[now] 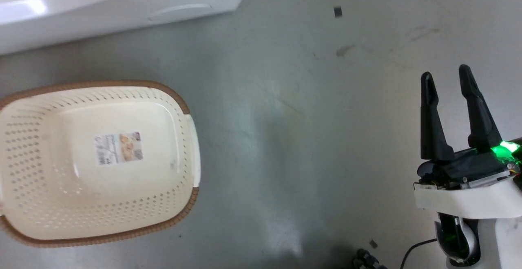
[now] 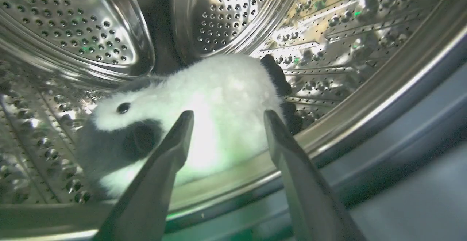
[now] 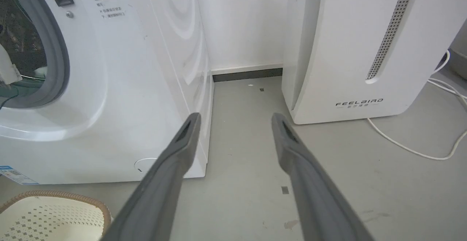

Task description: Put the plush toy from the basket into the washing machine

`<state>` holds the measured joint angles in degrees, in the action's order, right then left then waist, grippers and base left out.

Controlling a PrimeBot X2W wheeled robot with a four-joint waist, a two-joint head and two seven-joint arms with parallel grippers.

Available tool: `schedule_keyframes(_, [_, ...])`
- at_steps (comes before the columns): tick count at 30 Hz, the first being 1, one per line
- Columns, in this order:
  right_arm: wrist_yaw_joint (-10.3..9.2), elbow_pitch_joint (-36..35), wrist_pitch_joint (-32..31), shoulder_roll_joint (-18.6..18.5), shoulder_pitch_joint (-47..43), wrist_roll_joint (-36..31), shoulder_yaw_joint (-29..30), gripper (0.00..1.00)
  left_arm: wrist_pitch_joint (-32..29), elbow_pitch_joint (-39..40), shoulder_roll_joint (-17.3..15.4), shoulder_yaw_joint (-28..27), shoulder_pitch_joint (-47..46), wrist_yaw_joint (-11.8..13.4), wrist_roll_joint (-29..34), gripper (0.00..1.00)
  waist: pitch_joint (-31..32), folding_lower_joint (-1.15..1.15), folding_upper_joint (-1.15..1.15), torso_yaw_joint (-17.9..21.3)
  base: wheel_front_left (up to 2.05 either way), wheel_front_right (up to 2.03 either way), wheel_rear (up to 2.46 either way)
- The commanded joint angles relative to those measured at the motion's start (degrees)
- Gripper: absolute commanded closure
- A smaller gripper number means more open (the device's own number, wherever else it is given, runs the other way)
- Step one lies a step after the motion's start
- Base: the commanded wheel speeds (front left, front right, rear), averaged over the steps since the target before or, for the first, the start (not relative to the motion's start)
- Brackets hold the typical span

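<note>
Where the toy lies: fluffy white-and-black plush toy [image 2: 219, 102] in steel drum [image 2: 102, 33] of white front-loading washing machine [image 3: 120, 87].
Left end effector [image 2: 228, 113]: fingers apart, before the toy.
Right end effector [image 1: 445, 71]: fingers apart, above grey floor [image 1: 306, 138].

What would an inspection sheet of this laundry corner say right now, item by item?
Surface: grey concrete floor, faintly stained.
Job's things: fluffy white-and-black plush toy lies inside the shiny steel drum of the white front-loading washing machine; cream perforated plastic basket with brown rim, empty but for its paper label.
Clutter: small dark scraps on the floor.
Claws: left claw open, fingers apart in front of the toy; right claw open, holding nothing, above the floor.
Cables: white cable loops on the floor beside the appliance.
Surroundings: white slanted appliance marked FEELBIRD; white wall.
</note>
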<state>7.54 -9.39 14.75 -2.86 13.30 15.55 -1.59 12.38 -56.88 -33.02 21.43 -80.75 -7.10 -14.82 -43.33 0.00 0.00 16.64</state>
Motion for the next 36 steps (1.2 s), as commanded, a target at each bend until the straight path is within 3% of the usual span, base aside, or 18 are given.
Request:
schedule_keyframes(1, [-0.05, 0.22, 0.25, -0.01, 0.04, -0.82, 0.38, 0.0, 1.38, -0.32, 1.32, -0.72, 2.55, 0.69, -1.19, 0.0, 6.2, 0.0, 0.0, -3.06, 0.0, 0.0, 0.0])
schedule_keyframes(5, [-0.05, 1.15, 0.25, -0.01, -1.42, -2.81, 1.25, 0.0, 2.54, 2.0, 4.88, -2.3, 9.25, 1.19, -3.38, 0.0, 13.17, 0.0, 0.0, -5.63, 0.0, 0.0, 0.0])
schedule_keyframes(14, [-0.05, 3.36, 0.25, -0.01, -6.02, -6.03, 2.87, 0.0, 2.61, 24.79, 11.34, -9.15, 33.06, 4.95, -4.26, 0.0, 25.97, 0.0, 0.0, -11.61, 0.0, 0.0, 0.0])
schedule_keyframes(26, [-0.05, 4.49, 0.25, -0.01, -11.1, -7.01, 3.91, 0.0, 2.62, 46.78, 18.75, -15.26, 60.44, 8.16, -2.09, 0.0, 34.18, 0.0, 0.0, -15.68, 0.0, 0.0, 0.0])
schedule_keyframes(36, [-0.05, 5.8, 0.25, -0.01, -14.19, -6.26, 3.32, 0.0, 2.62, 52.27, 24.2, -17.21, 76.2, 9.29, 1.32, 0.0, 37.7, 0.0, 0.0, -16.42, 0.0, 0.0, 0.0])
